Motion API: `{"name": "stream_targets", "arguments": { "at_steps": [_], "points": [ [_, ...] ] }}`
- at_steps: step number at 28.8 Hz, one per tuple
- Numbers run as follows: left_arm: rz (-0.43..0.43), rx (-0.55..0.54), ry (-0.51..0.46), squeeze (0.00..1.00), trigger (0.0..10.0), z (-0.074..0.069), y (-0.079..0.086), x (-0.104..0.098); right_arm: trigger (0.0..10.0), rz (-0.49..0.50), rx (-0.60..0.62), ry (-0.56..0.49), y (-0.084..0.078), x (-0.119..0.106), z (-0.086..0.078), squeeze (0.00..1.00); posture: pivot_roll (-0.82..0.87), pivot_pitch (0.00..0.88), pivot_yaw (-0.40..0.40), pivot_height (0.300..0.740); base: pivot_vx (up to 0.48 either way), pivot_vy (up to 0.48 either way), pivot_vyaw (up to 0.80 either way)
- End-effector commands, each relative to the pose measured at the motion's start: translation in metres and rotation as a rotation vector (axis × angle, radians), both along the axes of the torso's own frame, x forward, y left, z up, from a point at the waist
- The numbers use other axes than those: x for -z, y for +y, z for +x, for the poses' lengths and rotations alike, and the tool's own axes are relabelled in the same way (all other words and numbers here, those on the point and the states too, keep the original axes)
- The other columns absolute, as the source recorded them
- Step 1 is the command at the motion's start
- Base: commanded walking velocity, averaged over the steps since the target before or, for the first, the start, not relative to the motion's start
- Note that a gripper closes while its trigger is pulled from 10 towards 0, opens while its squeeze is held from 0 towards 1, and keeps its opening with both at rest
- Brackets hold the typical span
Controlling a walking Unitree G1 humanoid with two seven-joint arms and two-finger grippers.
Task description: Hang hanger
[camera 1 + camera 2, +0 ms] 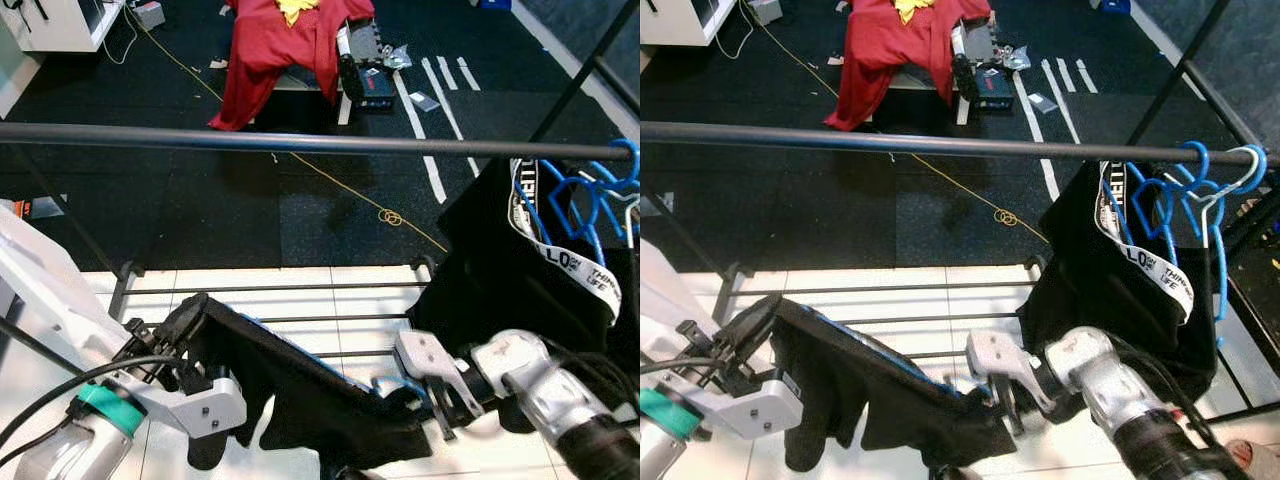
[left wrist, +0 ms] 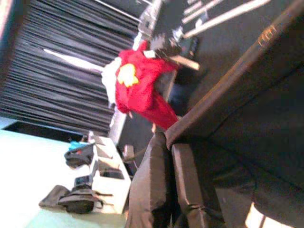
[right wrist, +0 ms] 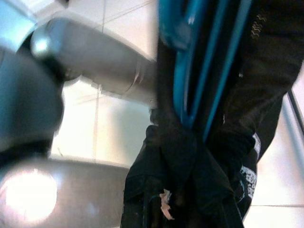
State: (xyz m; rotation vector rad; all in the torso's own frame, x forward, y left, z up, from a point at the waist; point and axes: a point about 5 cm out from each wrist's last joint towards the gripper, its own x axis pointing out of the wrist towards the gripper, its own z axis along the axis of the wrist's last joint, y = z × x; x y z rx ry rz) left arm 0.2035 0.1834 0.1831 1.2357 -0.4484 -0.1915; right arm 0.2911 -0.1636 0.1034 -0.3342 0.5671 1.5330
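A black garment (image 1: 300,385) draped on a blue hanger (image 1: 300,350) is held low over the white tile floor, below the grey rail (image 1: 300,141). My left gripper (image 1: 185,325) is shut on its left end; in the left wrist view the fingers (image 2: 156,190) press together against dark cloth. My right gripper (image 1: 405,392) grips the right end, its fingertips buried in the cloth. The right wrist view shows the blue hanger (image 3: 190,71) bars and bunched black cloth (image 3: 190,180) close up.
Several blue hangers (image 1: 580,200) with a black garment (image 1: 500,270) hang at the rail's right end. Thin lower rack rods (image 1: 300,288) cross under the rail. Beyond lie dark carpet, a yellow cable (image 1: 330,180), a red cloth on a chair (image 1: 280,45) and a white cabinet (image 1: 60,20).
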Motion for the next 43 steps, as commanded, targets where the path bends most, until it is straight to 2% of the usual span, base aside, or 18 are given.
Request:
{"name": "stream_targets", "arguments": {
  "at_steps": [1,3,6,12,17,21,24,25,27,30,34,37,38,39,41,42,43],
  "points": [
    [-0.040,-0.047,-0.086,0.00,10.0,-0.003,0.009,-0.014,0.0,-0.036,0.097,0.079,-0.016,0.013,-0.003,0.00,0.00,0.202,-0.009,0.740,0.000,0.000,0.00],
    [-0.041,-0.031,-0.073,0.00,10.0,-0.006,0.007,-0.012,0.0,-0.029,0.108,0.059,-0.014,0.009,0.005,0.00,0.01,0.198,-0.007,0.740,0.000,0.000,0.00],
    [-0.042,-0.030,-0.072,0.00,10.0,-0.006,0.007,-0.012,0.0,-0.045,0.064,0.054,-0.010,0.009,0.006,0.00,0.01,0.195,-0.008,0.740,0.000,0.000,0.00],
    [-0.040,-0.028,-0.084,0.00,10.0,-0.005,0.006,-0.014,0.0,-0.134,-0.080,0.032,-0.007,0.012,-0.001,0.00,0.02,0.192,-0.012,0.740,0.000,0.000,0.00],
    [-0.042,-0.028,-0.095,0.00,10.0,-0.004,0.007,-0.016,0.0,-0.173,-0.122,0.071,-0.012,0.020,-0.008,0.00,0.02,0.191,-0.019,0.740,0.000,0.000,0.00],
    [-0.040,-0.023,-0.091,0.00,10.0,-0.003,0.007,-0.016,0.0,-0.195,-0.133,0.027,-0.013,0.024,-0.010,0.00,0.02,0.191,-0.019,0.740,0.000,0.000,0.00],
    [-0.026,-0.040,-0.075,0.00,10.0,-0.003,0.010,-0.012,0.0,-0.160,-0.055,-0.103,-0.009,0.011,0.003,0.00,0.02,0.195,-0.018,0.740,0.000,0.000,0.00],
    [-0.026,-0.040,-0.075,0.00,10.0,-0.003,0.010,-0.012,0.0,-0.160,-0.055,-0.103,-0.009,0.011,0.003,0.00,0.02,0.195,-0.018,0.740,0.000,0.000,0.00],
    [-0.023,-0.048,-0.072,0.00,10.0,-0.003,0.012,-0.011,0.0,-0.144,-0.037,-0.184,-0.008,0.000,0.009,0.00,0.02,0.196,-0.015,0.740,0.000,0.000,0.00],
    [-0.022,-0.052,-0.072,0.00,10.0,-0.001,0.013,-0.011,0.0,-0.099,-0.069,-0.239,-0.003,-0.012,0.007,0.00,0.01,0.195,-0.011,0.740,0.000,0.000,0.00],
    [-0.022,-0.052,-0.074,0.00,10.0,0.000,0.013,-0.011,0.0,-0.057,-0.093,-0.261,0.002,-0.021,0.002,0.00,0.01,0.193,-0.009,0.740,0.000,0.000,0.00],
    [-0.022,-0.047,-0.076,0.00,10.0,0.001,0.013,-0.012,0.0,-0.044,-0.136,-0.213,0.004,-0.021,-0.008,0.00,0.00,0.195,-0.005,0.740,0.000,0.000,0.00],
    [-0.022,-0.044,-0.079,0.00,10.0,0.002,0.012,-0.013,0.0,-0.067,-0.165,-0.158,0.001,-0.012,-0.015,0.00,0.00,0.196,-0.005,0.740,0.000,0.000,0.00],
    [-0.022,-0.044,-0.079,0.00,10.0,0.002,0.012,-0.013,0.0,-0.067,-0.165,-0.158,0.001,-0.012,-0.015,0.00,0.00,0.196,-0.005,0.740,0.000,0.000,0.00],
    [-0.026,-0.038,-0.093,0.00,10.0,0.004,0.012,-0.016,0.0,-0.109,-0.176,-0.063,-0.004,0.007,-0.025,0.00,0.00,0.197,-0.006,0.740,0.000,0.000,0.00],
    [-0.028,-0.034,-0.103,0.00,10.0,0.004,0.011,-0.018,0.0,-0.116,-0.152,-0.020,-0.006,0.016,-0.026,0.00,0.00,0.198,-0.007,0.740,0.000,0.000,0.00],
    [-0.028,-0.034,-0.103,0.00,10.0,0.004,0.011,-0.018,0.0,-0.116,-0.152,-0.020,-0.006,0.016,-0.026,0.00,0.00,0.198,-0.007,0.740,0.000,0.000,0.00]
  ]
}}
